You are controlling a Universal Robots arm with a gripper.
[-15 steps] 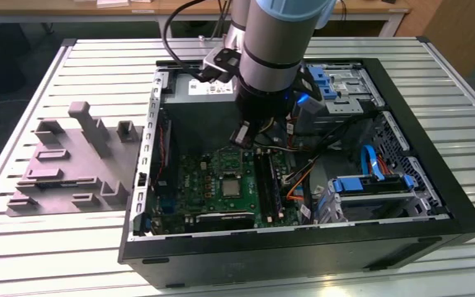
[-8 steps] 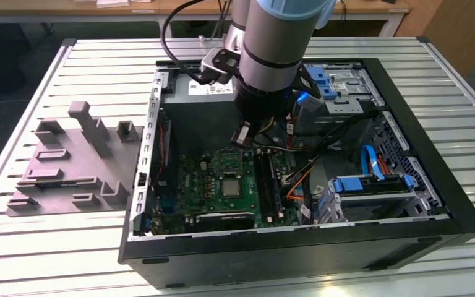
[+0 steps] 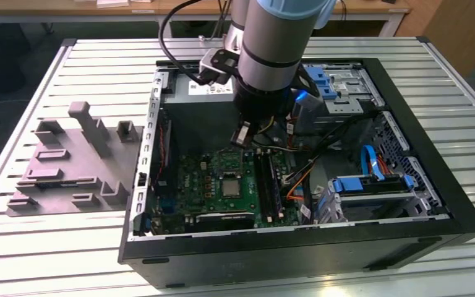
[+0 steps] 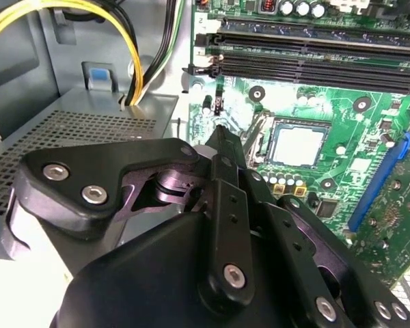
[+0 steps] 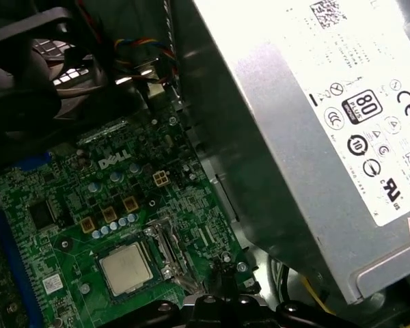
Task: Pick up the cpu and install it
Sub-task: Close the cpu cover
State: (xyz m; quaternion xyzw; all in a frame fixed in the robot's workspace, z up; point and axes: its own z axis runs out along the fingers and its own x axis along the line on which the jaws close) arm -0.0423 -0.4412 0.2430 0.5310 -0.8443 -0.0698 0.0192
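Seemingly cpu (image 4: 298,145) seated flat in socket (image 4: 260,147), latch frame open. Gripper (image 4: 219,134) just beside it, jaws together, empty. Best: verify cpu level, avoid pressing.

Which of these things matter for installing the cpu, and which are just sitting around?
Job:
cpu, lying on the green motherboard
gripper, close above the board

Just there:
power supply
grey tray
blue drive brackets
yellow cables
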